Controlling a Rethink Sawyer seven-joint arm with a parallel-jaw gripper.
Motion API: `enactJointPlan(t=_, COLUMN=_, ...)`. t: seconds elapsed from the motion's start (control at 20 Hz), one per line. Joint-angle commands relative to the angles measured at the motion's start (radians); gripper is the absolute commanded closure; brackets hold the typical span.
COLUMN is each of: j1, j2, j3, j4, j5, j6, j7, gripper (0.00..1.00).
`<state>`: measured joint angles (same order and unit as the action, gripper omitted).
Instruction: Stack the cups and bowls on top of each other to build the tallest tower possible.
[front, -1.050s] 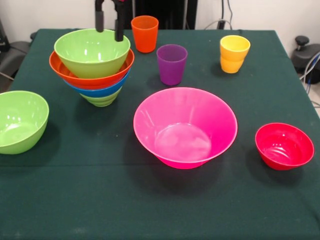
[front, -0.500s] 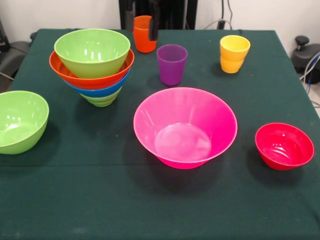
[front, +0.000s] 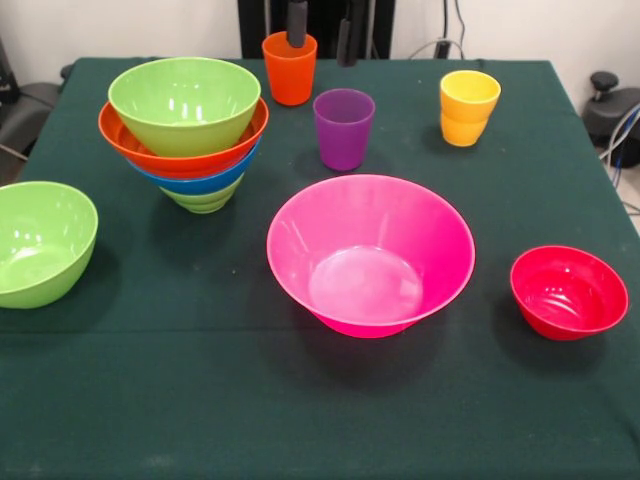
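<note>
- The gripper (front: 321, 32) hangs at the top centre of the frame, its two dark fingers (front: 297, 24) spread wide apart with nothing between them.
- One finger shows right above the mouth of the orange cup (front: 289, 68); whether it touches the rim cannot be told. The other finger hangs just right of that cup, clear of it.
- The purple cup (front: 343, 129) stands upright near the orange cup, lower and to the right.
- The yellow cup (front: 468, 107) stands upright at the upper right, well apart from the others.
- The tower (front: 186, 135) sits at the upper left of the green desk (front: 200, 400): a lime green bowl on the bottom, then a blue one, an orange one, and a lime green bowl (front: 184, 104) on top, all nested mouth up.
- A lone green bowl (front: 38, 243) rests at the left edge, mouth up.
- The large pink bowl (front: 370, 254) sits in the centre, mouth up.
- The small red bowl (front: 568, 292) lies at the right, near the pink one but not touching it.
</note>
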<state>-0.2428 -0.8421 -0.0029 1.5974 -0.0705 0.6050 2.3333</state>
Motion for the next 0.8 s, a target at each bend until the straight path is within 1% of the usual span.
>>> enactJointPlan(t=0.05, j1=0.034, j2=0.135, j3=-0.023, j4=-0.092, j5=0.035, j6=0.088, j7=0.187, gripper=0.0)
enactJointPlan(t=0.55, j1=0.066, j2=0.218, j3=-0.071, j4=-0.137, j5=0.084, j6=0.021, j7=0.189, gripper=0.0)
enactJointPlan(t=0.8, j1=0.087, j2=0.231, j3=-0.091, j4=-0.114, j5=0.115, j6=-0.011, j7=0.203, gripper=0.0)
